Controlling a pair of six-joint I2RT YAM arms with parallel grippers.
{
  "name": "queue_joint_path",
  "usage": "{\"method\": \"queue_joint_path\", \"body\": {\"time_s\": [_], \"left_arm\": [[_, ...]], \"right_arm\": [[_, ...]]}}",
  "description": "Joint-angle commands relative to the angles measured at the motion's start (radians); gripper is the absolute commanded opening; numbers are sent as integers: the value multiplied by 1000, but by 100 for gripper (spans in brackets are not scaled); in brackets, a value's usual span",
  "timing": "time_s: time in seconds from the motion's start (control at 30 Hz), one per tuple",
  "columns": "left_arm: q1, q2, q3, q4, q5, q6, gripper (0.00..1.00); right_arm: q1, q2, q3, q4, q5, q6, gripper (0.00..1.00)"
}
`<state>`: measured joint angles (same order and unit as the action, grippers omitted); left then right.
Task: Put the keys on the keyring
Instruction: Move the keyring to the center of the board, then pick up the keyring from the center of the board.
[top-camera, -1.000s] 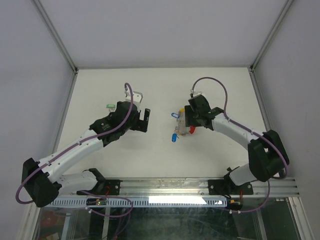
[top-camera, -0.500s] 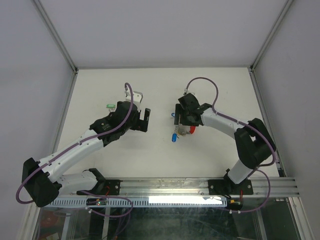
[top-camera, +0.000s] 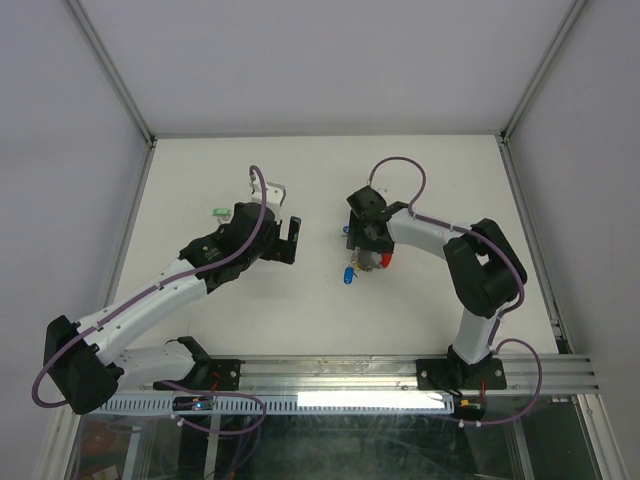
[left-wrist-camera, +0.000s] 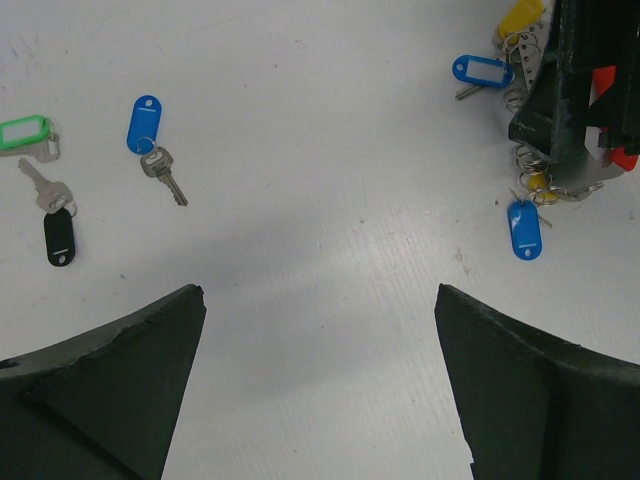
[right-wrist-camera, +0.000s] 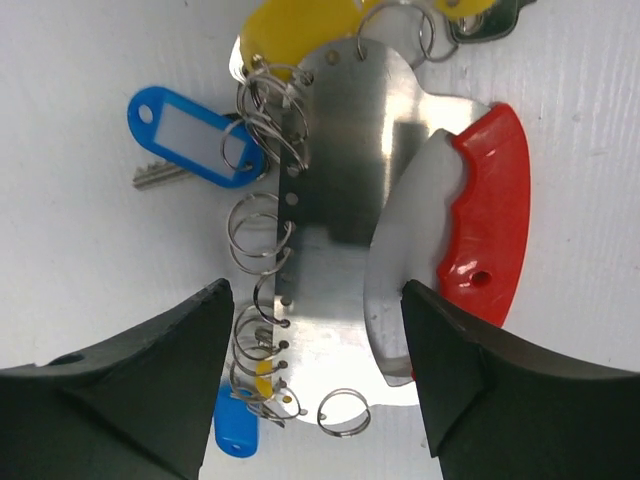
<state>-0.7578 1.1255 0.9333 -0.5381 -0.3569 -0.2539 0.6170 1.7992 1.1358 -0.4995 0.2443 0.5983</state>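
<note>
The right gripper (right-wrist-camera: 315, 352) has swung in above the keyring (right-wrist-camera: 345, 180), which lies mid-tabletop, its jaws open astride it and gripping nothing. The left gripper (left-wrist-camera: 320, 385), also open, has not moved. The loose keys (left-wrist-camera: 150, 140) lie towards the left edge. A grasp is judged imminent; threading has not begun.

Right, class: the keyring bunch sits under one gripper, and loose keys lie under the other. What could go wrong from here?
1. The open right gripper straddles the keyring. Closing may catch the thin wire rings crowding its edge and tangle or drag the bunch.
2. The loose keys lie flat, so the broad left gripper may skid one away. The green tag and black-tagged key lie close together, so both might get pinched.
</note>
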Motion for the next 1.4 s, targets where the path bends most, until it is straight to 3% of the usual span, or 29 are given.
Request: {"method": "queue_joint_path", "body": {"time_s": [0.0, 0.27, 0.5, 0.7, 1.03, 1.13, 1.23, 1.37], "left_arm": [[4, -12, 9, 43, 20, -2, 97], [4, -10, 9, 43, 18, 0, 97], [4, -8, 11, 42, 18, 1, 97], [4, -12, 9, 42, 18, 1, 97], [4, -13, 7, 42, 21, -2, 97], [4, -16, 5, 41, 21, -1, 97], [4, -18, 3, 41, 21, -2, 97], [4, -18, 2, 41, 20, -2, 97]], "right_arm": [[3, 25, 68, 10, 40, 34, 70], [5, 70, 82, -35, 75, 64, 63], [10, 45, 35, -20, 62, 82, 51], [23, 30, 19, -23, 56, 69, 61], [25, 22, -17, -27, 67, 76, 45], [24, 30, -19, -25, 66, 78, 45], [25, 38, -20, -24, 66, 81, 53], [24, 47, -24, -16, 62, 82, 49]]}}
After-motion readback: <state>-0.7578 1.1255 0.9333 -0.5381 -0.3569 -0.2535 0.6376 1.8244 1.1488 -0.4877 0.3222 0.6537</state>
